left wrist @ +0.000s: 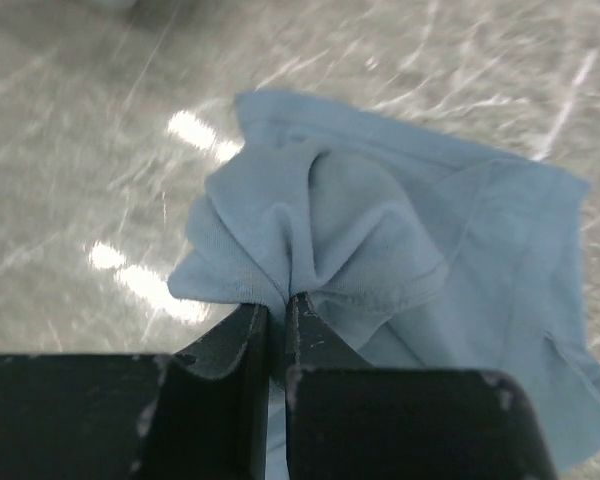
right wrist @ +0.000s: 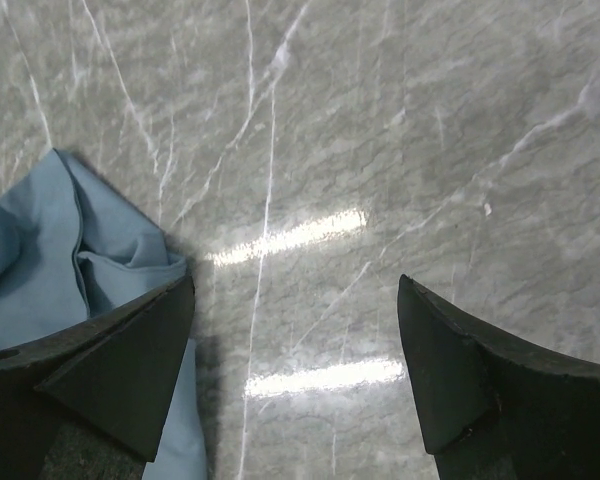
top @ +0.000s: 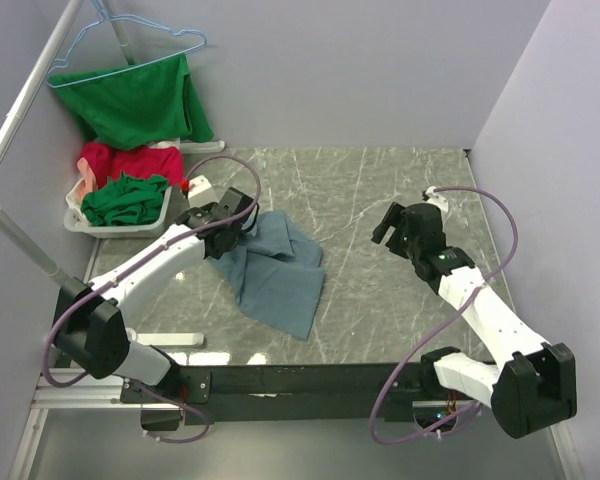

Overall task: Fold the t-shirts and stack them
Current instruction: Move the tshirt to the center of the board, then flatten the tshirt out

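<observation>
Pinching a bunched fold of the grey-blue t-shirt (left wrist: 410, 240), the left tool (left wrist: 277, 305) shows its two dark fingers pressed nearly together, with cloth gathered between their tips in the left wrist view. The shirt lies crumpled on the marble-patterned counter (top: 380, 180), left of centre, its far left part at that tool and the rest spreading toward the near edge. The right tool (right wrist: 295, 285) hangs over bare counter with its fingers spread wide and nothing between them. The shirt's edge appears beside its left finger in the right wrist view, though from above the two are apart. At the far left corner sits a white basket (top: 78, 222) holding a red t-shirt (top: 120, 160) and a dark green t-shirt (top: 125, 198). Above it, a brighter green t-shirt (top: 140, 105) hangs on a blue wire hanger (top: 130, 45).
</observation>
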You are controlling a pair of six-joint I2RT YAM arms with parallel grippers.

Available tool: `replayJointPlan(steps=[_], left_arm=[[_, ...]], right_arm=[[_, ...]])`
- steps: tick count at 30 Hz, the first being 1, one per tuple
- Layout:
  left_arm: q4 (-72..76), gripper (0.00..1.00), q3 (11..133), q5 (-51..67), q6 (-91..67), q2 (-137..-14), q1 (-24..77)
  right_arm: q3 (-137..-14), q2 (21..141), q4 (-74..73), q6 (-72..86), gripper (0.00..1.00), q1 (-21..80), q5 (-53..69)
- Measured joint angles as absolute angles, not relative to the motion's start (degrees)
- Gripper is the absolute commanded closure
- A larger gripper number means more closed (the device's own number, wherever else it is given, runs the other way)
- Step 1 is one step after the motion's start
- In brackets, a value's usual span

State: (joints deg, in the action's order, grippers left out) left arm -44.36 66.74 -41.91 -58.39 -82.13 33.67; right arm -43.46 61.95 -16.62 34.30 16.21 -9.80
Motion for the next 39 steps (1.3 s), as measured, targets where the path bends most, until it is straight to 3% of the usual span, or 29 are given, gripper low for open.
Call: replayJointPlan(steps=[2, 10, 15, 21, 35, 39], left_arm=[[-46.44, 0.99, 66.37, -41.71, -61.73, -82.81, 33.67], [-55.20, 0.99, 61.93, -40.82, -74.98, -82.52, 33.67], [-59.46, 0.99, 56.23, -39.22, -81.03, -75.66, 33.67], [-62.46, 0.99, 54.37, -38.92, -84.33, -67.83, 33.67], [-64.58, 0.99, 54.68, -39.33, -85.27, -69.82, 33.67], [-64.55, 0.99, 54.68, -39.33, -85.23, -69.80, 33.67]], right_arm=[[-43.40, 63.05, -16.60, 34.57, 0.12, 17.10, -9.87], [-43.35, 68.55, -15.62, 35.73, 0.13, 21.58, -10.00], [-44.51, 75.07, -15.03, 36.60, 0.14, 26.20, -9.76], [-50.72, 85.21, -14.04, 36.82, 0.23, 31.73, -9.30], [-63.94, 100.68, -10.94, 33.30, 0.40, 33.93, -5.10], [-65.30, 104.01, -10.76, 33.17, 0.40, 35.20, -3.60]])
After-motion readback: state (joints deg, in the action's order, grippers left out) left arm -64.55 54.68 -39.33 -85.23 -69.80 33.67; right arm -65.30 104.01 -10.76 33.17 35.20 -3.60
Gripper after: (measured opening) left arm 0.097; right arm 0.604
